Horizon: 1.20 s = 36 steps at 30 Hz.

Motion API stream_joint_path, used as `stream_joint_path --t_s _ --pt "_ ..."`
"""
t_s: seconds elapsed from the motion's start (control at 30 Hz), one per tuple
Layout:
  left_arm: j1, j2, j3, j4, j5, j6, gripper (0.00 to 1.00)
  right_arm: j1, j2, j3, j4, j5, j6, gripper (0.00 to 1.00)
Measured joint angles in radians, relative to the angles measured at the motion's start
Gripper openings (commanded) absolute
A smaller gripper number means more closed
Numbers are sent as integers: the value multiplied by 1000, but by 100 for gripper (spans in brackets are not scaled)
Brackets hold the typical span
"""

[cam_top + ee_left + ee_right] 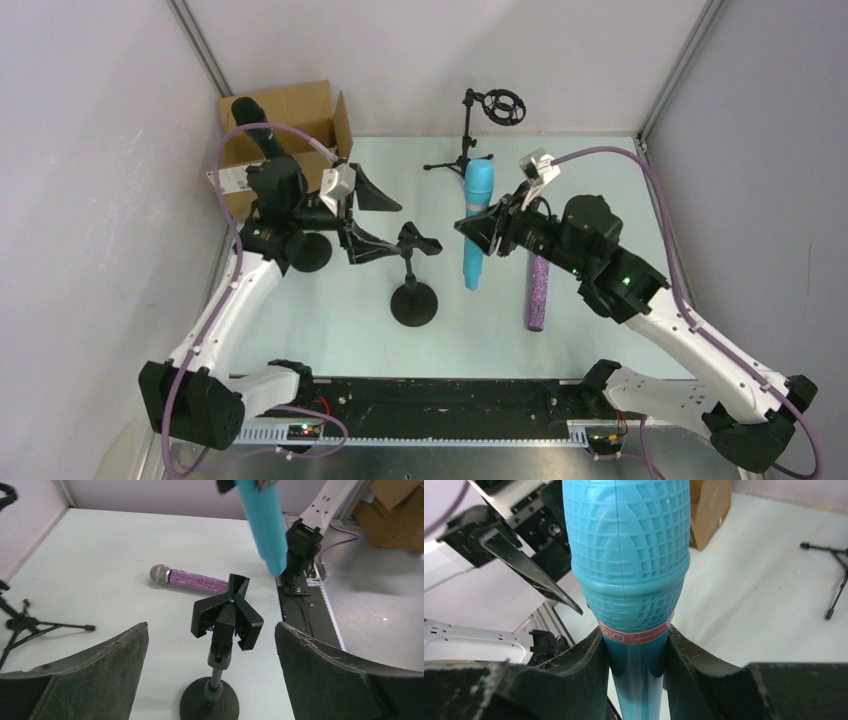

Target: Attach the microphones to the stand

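- Closest to the lens in the right wrist view, the right gripper [636, 652] is clamped on the turquoise microphone [626, 555] just below its ribbed head, with a finger pressed against each side.
- From overhead, that microphone hangs tilted in the air just right of the clip stand [413, 303]. Its tail end is above and beside the clip, not in it.
- Progress looks early: the stand's clip is bare, and only the black microphone is seated, on another stand at the far left.
- Left to do: seat the turquoise one, then the purple microphone [200, 580]. The purple one lies flat on the table [330, 330] to the right of the clip stand, partly beneath the right arm.
- The dark shape by the cardboard box [290, 110], far left of the clip stand, is the black microphone.
- Left gripper [211, 630] is spread wide and holds nothing. It has one finger on either side of the clip stand, near enough that it may crowd the approach.
- Tripod stand [462, 150] with a ring mount sits behind the clip stand, well apart.
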Motion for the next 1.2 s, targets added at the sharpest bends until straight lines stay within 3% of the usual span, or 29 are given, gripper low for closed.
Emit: stream_joint_path --t_s 0.37,0.77,1.03,1.2 --pt "-72 147 89 -3 91 38 97 -7 23 -97 60 -1 55 0" --pt "-90 90 13 0 92 112 100 -53 10 -97 129 -50 80 0" --pt "-92 50 -9 -2 38 222 78 -60 10 -97 189 -64 93 0" --pt "-97 43 -9 -1 37 245 51 -60 11 -97 213 -63 94 0"
